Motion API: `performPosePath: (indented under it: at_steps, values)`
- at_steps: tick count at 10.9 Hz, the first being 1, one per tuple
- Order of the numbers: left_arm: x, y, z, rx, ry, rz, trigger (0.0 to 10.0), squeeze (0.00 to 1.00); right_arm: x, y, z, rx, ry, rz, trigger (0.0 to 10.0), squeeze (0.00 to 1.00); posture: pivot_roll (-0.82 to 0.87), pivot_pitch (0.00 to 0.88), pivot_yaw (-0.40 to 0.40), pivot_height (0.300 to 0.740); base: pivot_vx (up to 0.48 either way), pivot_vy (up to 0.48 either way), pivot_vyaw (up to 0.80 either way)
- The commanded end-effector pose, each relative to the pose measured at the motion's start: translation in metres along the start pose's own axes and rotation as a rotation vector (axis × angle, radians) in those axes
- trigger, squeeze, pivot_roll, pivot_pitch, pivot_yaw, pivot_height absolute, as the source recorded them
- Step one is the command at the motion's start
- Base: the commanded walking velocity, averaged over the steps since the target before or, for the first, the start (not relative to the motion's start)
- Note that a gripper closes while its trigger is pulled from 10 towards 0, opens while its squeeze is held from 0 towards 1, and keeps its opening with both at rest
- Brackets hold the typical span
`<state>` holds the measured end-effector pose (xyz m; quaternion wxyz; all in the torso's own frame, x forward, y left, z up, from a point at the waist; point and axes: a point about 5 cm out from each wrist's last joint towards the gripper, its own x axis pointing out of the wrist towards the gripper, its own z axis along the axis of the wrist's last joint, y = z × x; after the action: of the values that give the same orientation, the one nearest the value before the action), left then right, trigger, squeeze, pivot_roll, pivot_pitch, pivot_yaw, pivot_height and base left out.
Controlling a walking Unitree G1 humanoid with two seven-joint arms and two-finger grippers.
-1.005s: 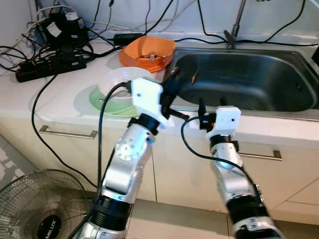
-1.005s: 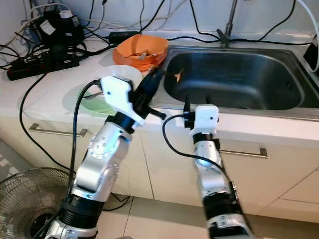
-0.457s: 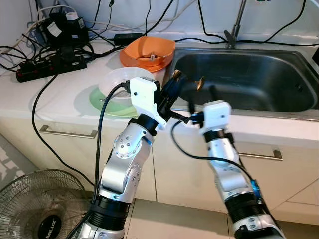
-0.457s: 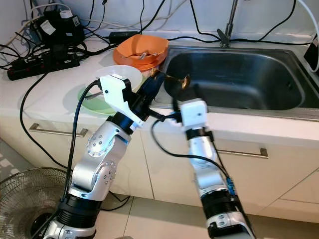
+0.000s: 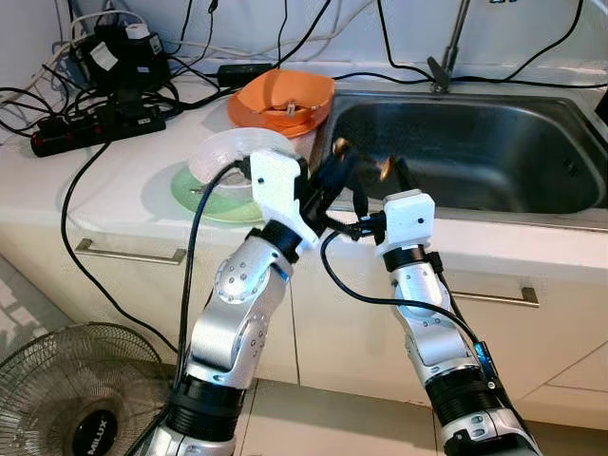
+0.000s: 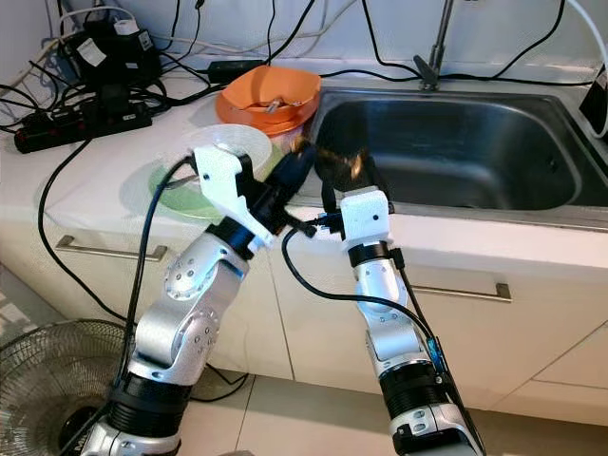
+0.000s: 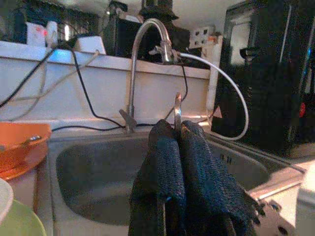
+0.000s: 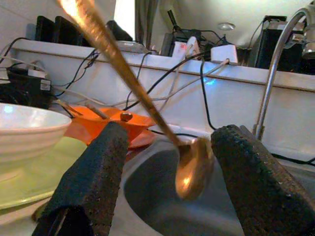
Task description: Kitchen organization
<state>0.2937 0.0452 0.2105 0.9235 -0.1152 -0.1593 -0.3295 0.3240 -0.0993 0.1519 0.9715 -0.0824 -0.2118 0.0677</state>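
Left end effector (image 7: 174,147) pinching slim golden metal spoon (image 8: 194,164) over steel sink (image 5: 532,161); right end effector (image 8: 167,162) spread around spoon bowl.

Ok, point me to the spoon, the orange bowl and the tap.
spoon (image 8: 193,166), right wrist view, on its golden bowl between the open fingers.
orange bowl (image 5: 302,90), left eye view, on the inner wall near its rim.
tap (image 7: 134,64), left wrist view, on the upright part of the curved spout.
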Motion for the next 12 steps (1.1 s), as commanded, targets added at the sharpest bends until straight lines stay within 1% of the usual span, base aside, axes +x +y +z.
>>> performPosePath:
  at_steps: [1, 3, 5, 6, 7, 8, 12]
  values:
    - [-0.001, -0.004, 0.002, 0.005, 0.004, -0.033, 10.0, 0.0, 0.008, 0.0, 0.009, -0.008, -0.037, -0.005, 10.0, 0.0, 0.06, 0.0, 0.092, 0.74, 0.0, 0.0, 0.0]
    - [-0.003, -0.006, -0.004, 0.005, 0.039, -0.055, 10.0, 0.0, 0.009, 0.0, 0.011, -0.007, -0.042, -0.013, 10.0, 0.0, 0.06, 0.0, 0.093, 0.74, 0.0, 0.0, 0.0]
    - [-0.004, -0.006, -0.006, 0.006, 0.05, -0.058, 10.0, 0.0, 0.01, 0.001, 0.012, -0.004, -0.045, -0.013, 10.0, 0.0, 0.06, 0.0, 0.093, 0.74, 0.0, 0.0, 0.0]
    - [-0.004, -0.007, -0.007, 0.006, 0.055, -0.059, 10.0, 0.0, 0.01, 0.002, 0.012, 0.002, -0.048, -0.006, 9.7, 0.0, 0.06, 0.0, 0.093, 0.74, 0.0, 0.0, 0.0]
    - [-0.004, -0.007, -0.007, 0.004, 0.057, -0.06, 10.0, 0.0, 0.01, 0.002, 0.013, 0.007, -0.051, -0.002, 6.7, 0.0, 0.06, 0.0, 0.094, 0.74, 0.0, 0.0, 0.0]
    - [-0.004, -0.007, -0.008, 0.002, 0.059, -0.062, 10.0, 0.0, 0.01, 0.004, 0.013, 0.008, -0.05, 0.006, 0.0, 0.0, 0.06, 0.0, 0.094, 0.74, 0.0, 0.0, 0.0]
    - [-0.004, -0.008, -0.008, 0.005, 0.063, -0.071, 10.0, 0.0, 0.009, 0.009, 0.009, 0.009, -0.032, 0.038, 0.0, 0.0, 0.06, 0.0, 0.094, 0.74, 0.0, 0.0, 0.0]
